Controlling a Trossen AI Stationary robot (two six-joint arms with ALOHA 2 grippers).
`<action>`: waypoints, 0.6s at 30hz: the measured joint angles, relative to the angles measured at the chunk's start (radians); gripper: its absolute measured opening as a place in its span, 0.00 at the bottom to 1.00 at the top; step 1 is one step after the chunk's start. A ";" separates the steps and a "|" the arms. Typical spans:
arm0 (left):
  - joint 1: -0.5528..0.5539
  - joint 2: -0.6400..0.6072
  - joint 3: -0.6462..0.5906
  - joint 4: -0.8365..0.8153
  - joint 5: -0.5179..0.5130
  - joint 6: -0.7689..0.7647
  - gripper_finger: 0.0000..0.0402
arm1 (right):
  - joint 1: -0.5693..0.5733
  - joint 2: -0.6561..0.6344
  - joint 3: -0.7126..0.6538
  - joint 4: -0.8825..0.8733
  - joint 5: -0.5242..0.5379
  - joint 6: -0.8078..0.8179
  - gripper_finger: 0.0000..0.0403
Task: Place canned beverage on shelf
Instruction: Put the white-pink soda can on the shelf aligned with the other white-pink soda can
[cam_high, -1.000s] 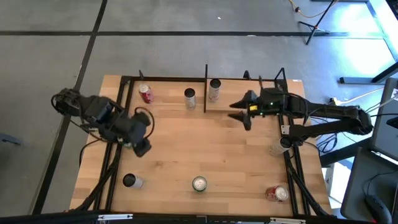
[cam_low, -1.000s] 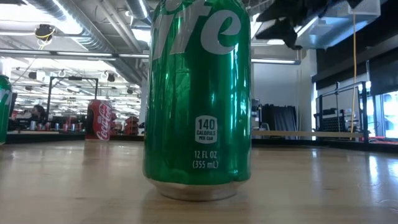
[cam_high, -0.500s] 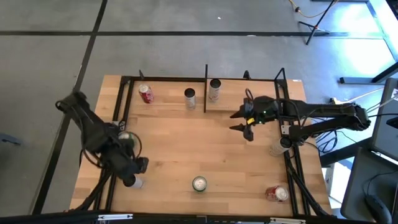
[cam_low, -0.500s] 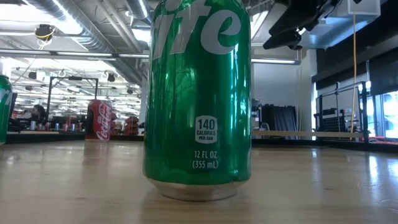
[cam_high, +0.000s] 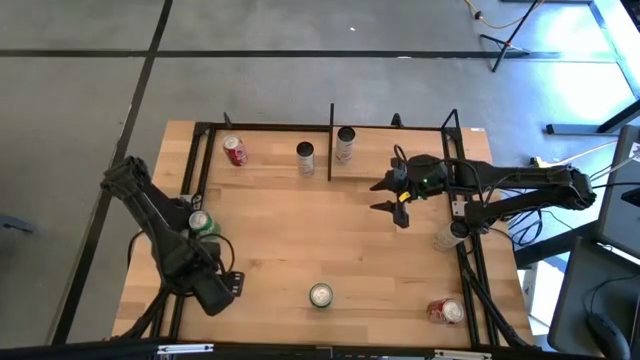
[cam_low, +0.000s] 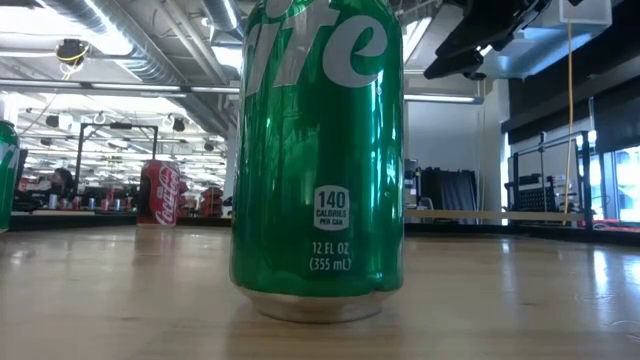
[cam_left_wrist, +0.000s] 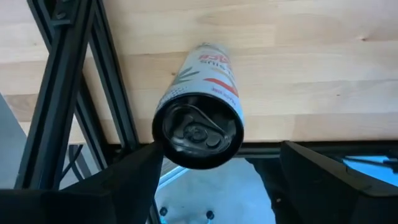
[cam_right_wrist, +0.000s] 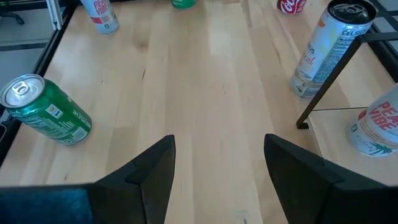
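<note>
A white can with a red label and dark top (cam_left_wrist: 200, 118) stands at the table's near left corner, hidden under my left gripper (cam_high: 222, 287) in the high view. My left gripper (cam_left_wrist: 221, 148) is open above this can. The shelf (cam_high: 372, 150), a light board in black rods, is at the far edge. One can (cam_high: 345, 143) stands on its left end. My right gripper (cam_high: 377, 196) is open and empty in front of the shelf, above the table (cam_right_wrist: 217, 174). My left gripper comes at the white can from above, its fingers near the can's top rim (cam_left_wrist: 163, 134). One finger stands apart from the rim. I cannot tell whether the other, nearer finger touches the can.
A green can (cam_high: 200, 222) stands at the left. Another green can (cam_high: 320, 295) stands at the near middle and fills the low view (cam_low: 318, 160). A red can (cam_high: 445, 311) is near right. Two cans (cam_high: 234, 150) (cam_high: 305, 155) stand at the far left. Black frame rods (cam_left_wrist: 109, 74) run along the edges.
My left gripper has gone from beside the green can at the left toward the table's near edge and now stands over the white can in the near left corner. The green can stays upright where it was. My right gripper has shifted slightly toward the near edge.
</note>
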 joint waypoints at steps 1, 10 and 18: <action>0.000 0.005 0.000 -0.004 0.000 -0.002 0.77 | 0.000 0.000 0.000 0.003 0.000 -0.005 0.58; -0.026 0.042 -0.002 -0.036 -0.016 0.017 0.77 | 0.000 0.000 0.000 0.010 0.000 -0.015 0.58; -0.048 0.056 -0.026 -0.048 -0.019 0.020 0.77 | 0.000 0.000 0.000 0.014 0.000 -0.015 0.58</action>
